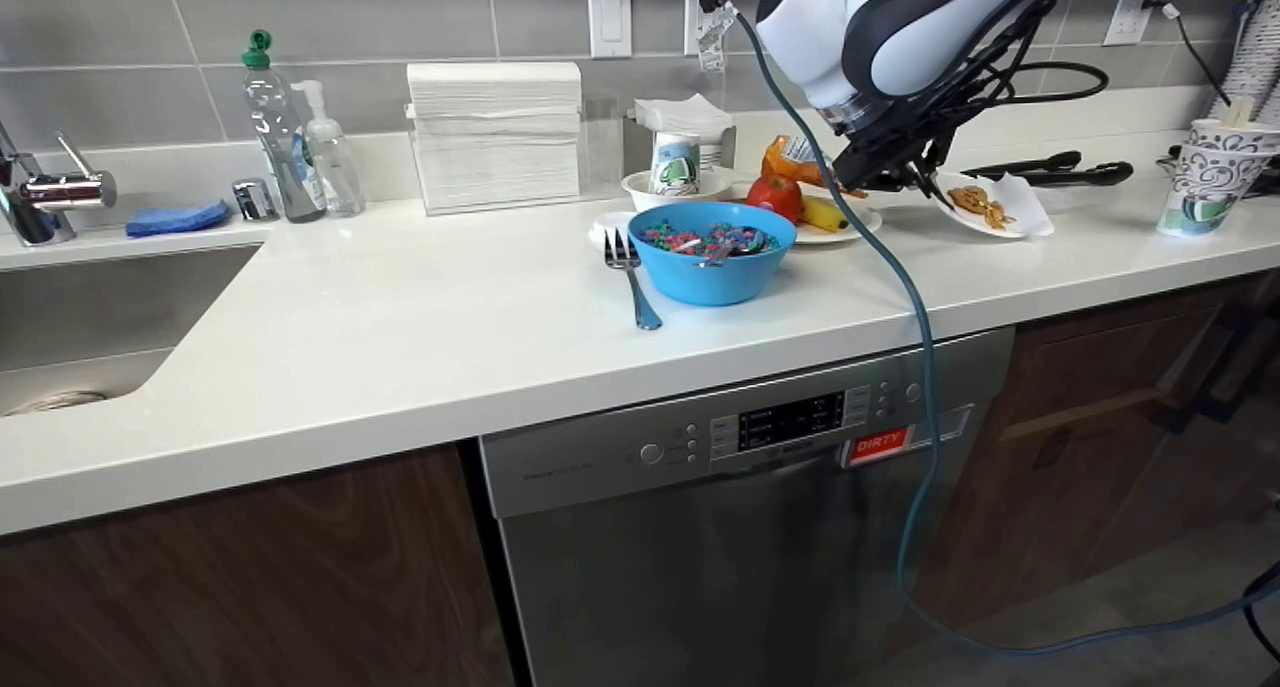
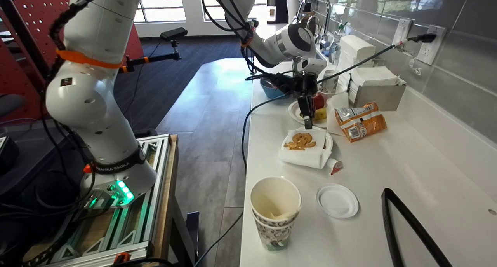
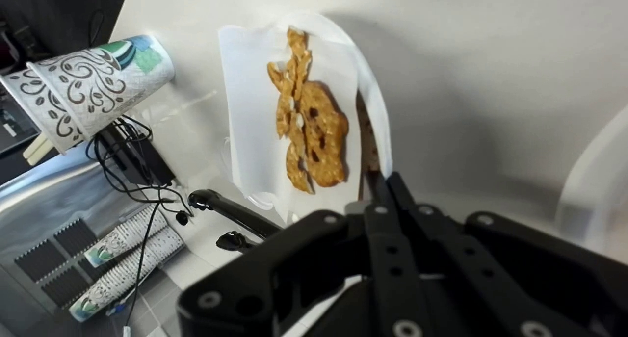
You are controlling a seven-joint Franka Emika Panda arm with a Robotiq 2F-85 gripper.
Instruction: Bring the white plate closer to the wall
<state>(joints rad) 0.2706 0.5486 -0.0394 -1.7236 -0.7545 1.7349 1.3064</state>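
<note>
The white plate (image 1: 962, 222) lies on the counter with a white napkin and yellowish-brown food bits on it. It also shows in an exterior view (image 2: 329, 143) and in the wrist view (image 3: 377, 106). In an exterior view it looks tilted, its edge by the gripper raised. My gripper (image 1: 938, 195) is shut on the plate's rim, pointing down; its fingertips also show in an exterior view (image 2: 308, 124). In the wrist view the fingertips (image 3: 390, 177) pinch the rim. The grey tiled wall (image 1: 330, 27) stands behind the counter, also in an exterior view (image 2: 479, 76).
Another plate (image 2: 294, 112) with an apple and banana is beside the gripper. An orange bag (image 2: 363, 123) and napkin holder (image 2: 378, 96) stand nearer the wall. Stacked cups (image 2: 273, 220), a white lid (image 2: 337, 201) and black tongs (image 2: 415, 230) are nearby. A cable (image 1: 918, 317) crosses the counter.
</note>
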